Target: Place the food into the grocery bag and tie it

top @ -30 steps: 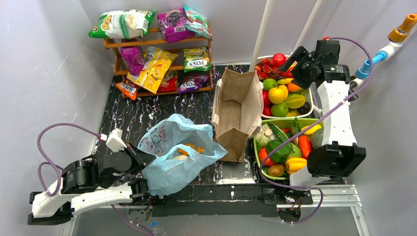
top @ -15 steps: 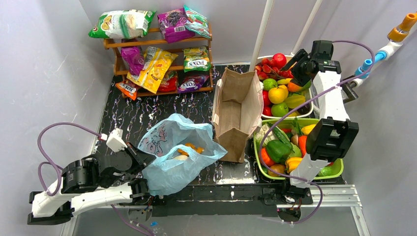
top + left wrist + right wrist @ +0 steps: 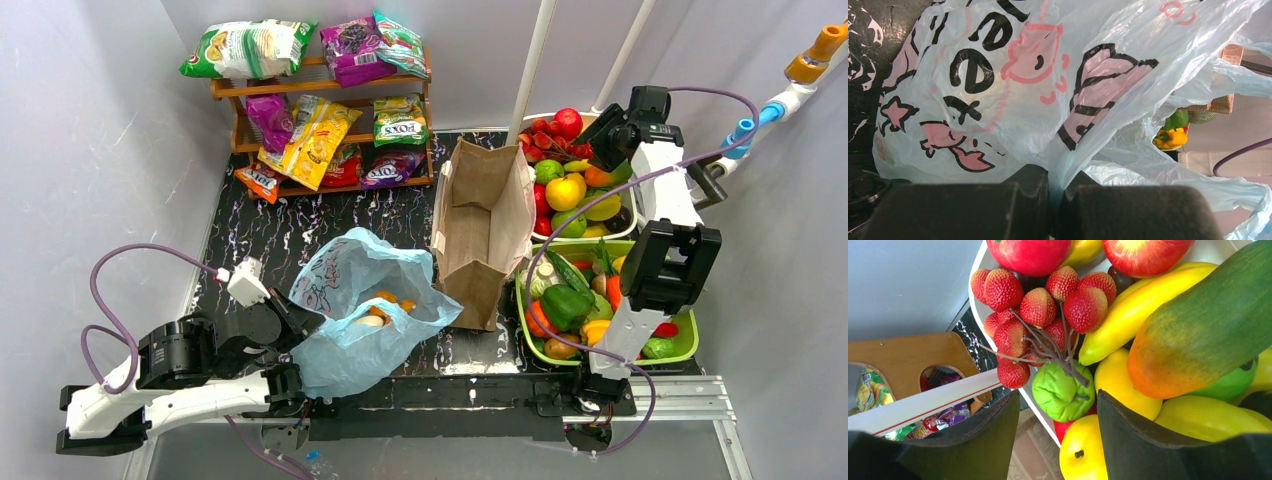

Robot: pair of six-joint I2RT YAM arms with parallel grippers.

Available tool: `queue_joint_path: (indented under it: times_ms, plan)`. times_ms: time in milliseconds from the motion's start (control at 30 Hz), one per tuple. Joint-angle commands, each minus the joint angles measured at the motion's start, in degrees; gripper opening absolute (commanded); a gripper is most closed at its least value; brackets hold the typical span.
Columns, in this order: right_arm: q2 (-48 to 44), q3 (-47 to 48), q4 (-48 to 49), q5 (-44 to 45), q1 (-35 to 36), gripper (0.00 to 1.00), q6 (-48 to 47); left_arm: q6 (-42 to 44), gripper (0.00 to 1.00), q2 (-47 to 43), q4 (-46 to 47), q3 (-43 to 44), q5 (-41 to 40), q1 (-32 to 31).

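Observation:
The light-blue grocery bag point(image 3: 350, 305) lies open on the black mat with orange food pieces point(image 3: 385, 300) inside. My left gripper point(image 3: 300, 325) is shut on the bag's left edge; in the left wrist view the plastic point(image 3: 1058, 165) is pinched between the jaws. My right gripper point(image 3: 598, 150) is open above the white fruit tray point(image 3: 628, 226). In the right wrist view it point(image 3: 1058, 435) hovers over a yellow fruit point(image 3: 1083, 450), a green fruit point(image 3: 1060, 392), a lychee bunch point(image 3: 1038, 315) and an orange-green mango point(image 3: 1198, 335), holding nothing.
A stiff brown paper bag point(image 3: 483, 225) stands between the blue bag and the trays. A green tray point(image 3: 687, 343) of vegetables sits at the front right under the right arm. A wooden snack rack point(image 3: 315, 110) stands at the back left.
My right gripper has moved down and slightly left, closer over the fruit in the white tray. My left arm has shifted slightly right, still gripping the bag.

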Motion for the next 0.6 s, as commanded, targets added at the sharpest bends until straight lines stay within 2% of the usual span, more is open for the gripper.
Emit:
queue_joint_path:
  times_ms: [0,333,567]
  plan:
    - [3.2,1.4,1.0,-2.5,0.6,0.64,-0.2,0.2,0.0,0.5,-1.5,0.0,-1.7,0.3]
    - [5.7,-0.7,1.9,-7.2,0.6,0.55,0.6,-0.3,0.0,0.2,-1.7,-0.5,-2.4,0.3]
    - [7.5,-0.3,0.5,-8.0,0.6,0.55,-0.3,-0.5,0.0,0.0,-2.0,-0.6,-2.7,0.2]
